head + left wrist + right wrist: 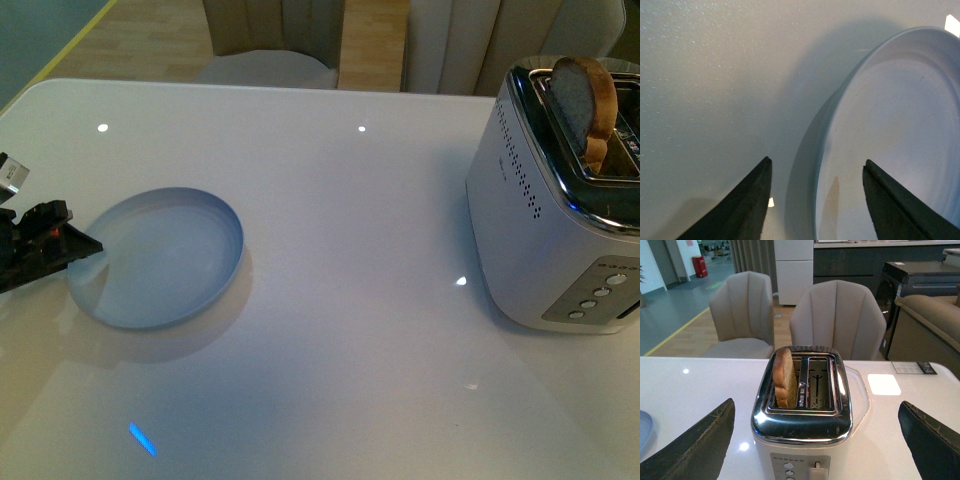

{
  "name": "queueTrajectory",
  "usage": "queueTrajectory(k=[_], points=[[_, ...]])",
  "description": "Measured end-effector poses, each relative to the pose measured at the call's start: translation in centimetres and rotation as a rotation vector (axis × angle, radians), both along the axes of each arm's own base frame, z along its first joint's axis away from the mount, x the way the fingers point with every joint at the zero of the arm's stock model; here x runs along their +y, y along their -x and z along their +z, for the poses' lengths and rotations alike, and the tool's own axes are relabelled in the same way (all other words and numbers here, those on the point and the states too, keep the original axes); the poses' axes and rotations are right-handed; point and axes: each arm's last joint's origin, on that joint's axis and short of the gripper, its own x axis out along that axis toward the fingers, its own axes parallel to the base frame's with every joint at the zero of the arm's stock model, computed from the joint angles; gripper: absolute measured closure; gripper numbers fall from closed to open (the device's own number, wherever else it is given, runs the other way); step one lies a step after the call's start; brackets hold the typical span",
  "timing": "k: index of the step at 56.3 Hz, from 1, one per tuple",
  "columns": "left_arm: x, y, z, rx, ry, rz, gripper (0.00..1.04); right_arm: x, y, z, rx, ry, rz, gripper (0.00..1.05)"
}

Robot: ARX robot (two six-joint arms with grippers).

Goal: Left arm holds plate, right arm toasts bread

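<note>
Near the table's (330,200) right edge the bread (585,100) is seen standing in the toaster (560,230), while the plate (165,255) is straddled, ungripped, by the half-open left gripper (815,172), and the right gripper (815,440), spread wide, holds nothing.

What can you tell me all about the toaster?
The toaster is white with a shiny silver top and stands on the white table, on the robot's right side. It has two slots. One slice of brown bread stands upright, sticking out of one slot; the other slot is empty. Rows of small vent holes run along its side, and round buttons and a lever sit on its end.
</note>
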Motion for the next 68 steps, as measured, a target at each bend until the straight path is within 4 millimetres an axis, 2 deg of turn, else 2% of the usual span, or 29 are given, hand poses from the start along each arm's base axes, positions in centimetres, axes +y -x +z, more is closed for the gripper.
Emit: queueTrajectory(k=[6,10,12,15,19,27,34,39,45,54,62,65,68], points=[[0.0,0.2,2.0,-0.041,-0.010,0.000,0.28,0.0,0.0,0.0,0.000,0.000,0.000,0.09],[-0.1,0.4,4.8,-0.108,-0.019,0.007,0.14,0.0,0.0,0.0,0.000,0.000,0.000,0.09],[-0.2,0.6,6.9,-0.166,-0.028,0.016,0.06,0.0,0.0,0.0,0.000,0.000,0.000,0.09],[-0.7,1.2,10.2,-0.251,-0.039,0.022,0.08,0.0,0.0,0.0,0.000,0.000,0.000,0.09],[-1.3,2.3,13.5,-0.338,-0.044,0.029,0.07,0.0,0.0,0.0,0.000,0.000,0.000,0.09],[-2.8,4.7,18.1,-0.459,-0.047,0.049,0.07,0.0,0.0,0.0,0.000,0.000,0.000,0.09],[-5.0,8.1,21.4,-0.555,-0.049,0.072,0.07,0.0,0.0,0.0,0.000,0.000,0.000,0.09],[-6.2,9.5,21.5,-0.796,-0.278,0.166,0.22,0.0,0.0,0.0,0.000,0.000,0.001,0.09],[-6.6,11.7,21.0,-0.934,-0.432,0.235,0.40,0.0,0.0,0.0,0.000,0.000,0.000,0.09],[-7.4,14.9,20.6,-0.967,-0.477,0.228,0.70,0.0,0.0,0.0,0.000,0.000,0.000,0.09],[-7.9,17.0,20.0,-0.967,-0.482,0.219,0.95,0.0,0.0,0.0,0.000,0.000,0.000,0.09],[-8.4,17.7,19.9,-0.962,-0.491,0.236,1.02,0.0,0.0,0.0,0.000,0.000,0.000,0.09],[-8.8,18.3,19.8,-0.966,-0.490,0.227,1.02,0.0,0.0,0.0,0.000,0.000,0.000,0.09]])
